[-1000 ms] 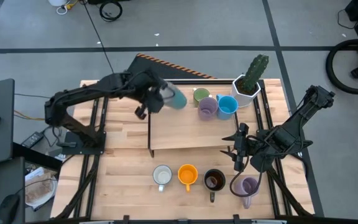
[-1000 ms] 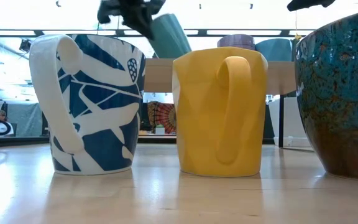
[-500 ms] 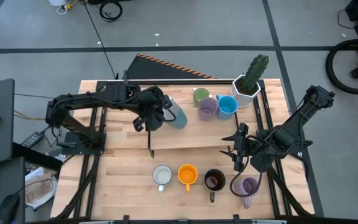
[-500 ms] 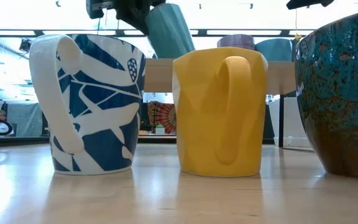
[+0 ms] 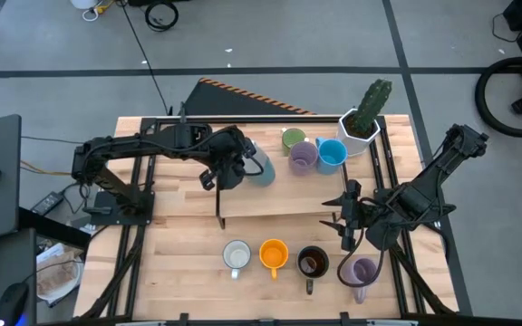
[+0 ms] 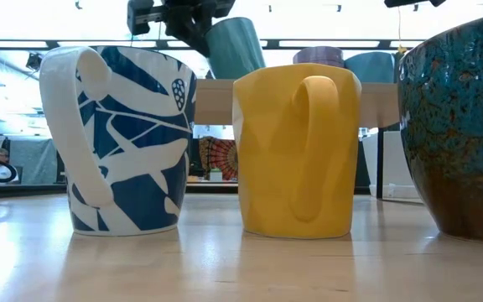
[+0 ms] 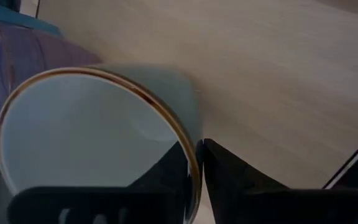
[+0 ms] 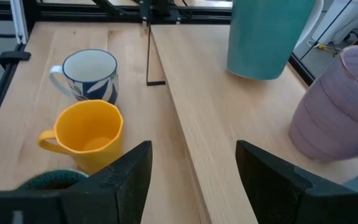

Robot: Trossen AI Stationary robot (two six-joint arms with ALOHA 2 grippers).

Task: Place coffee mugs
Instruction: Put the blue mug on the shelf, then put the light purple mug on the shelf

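Observation:
My left gripper (image 5: 232, 169) is shut on a teal mug (image 5: 259, 168) above the raised wooden shelf (image 5: 279, 195). The low view shows that mug (image 6: 235, 47) tilted, its base just above the shelf top. A green mug (image 5: 292, 138), a lavender mug (image 5: 303, 157) and a blue mug (image 5: 332, 154) stand on the shelf's far right part. A white-and-blue mug (image 5: 236, 256), an orange mug (image 5: 273, 254), a dark mug (image 5: 313, 263) and a second lavender mug (image 5: 362, 270) stand in a row on the near table. My right gripper (image 5: 346, 218) waits open right of the shelf. My left gripper holds the teal mug by its rim (image 7: 195, 163), one finger (image 7: 169, 174) inside the mug and the other (image 7: 235, 177) outside its wall. The fingers come slanting down from the table's left. The mug is tilted, mouth toward the gripper; whether its base touches the shelf I cannot tell.
A white faceted pot with a cactus (image 5: 362, 122) stands at the shelf's far right corner, beside the blue mug. Bare shelf top lies between the teal mug and the lavender one (image 8: 334, 106). Dark frame rails run along the table's left and right sides.
My left gripper has carried the teal mug from the far edge toward the near edge and slightly right, out over the shelf, keeping it tilted. In the last half second it has barely moved. The right arm has stayed still.

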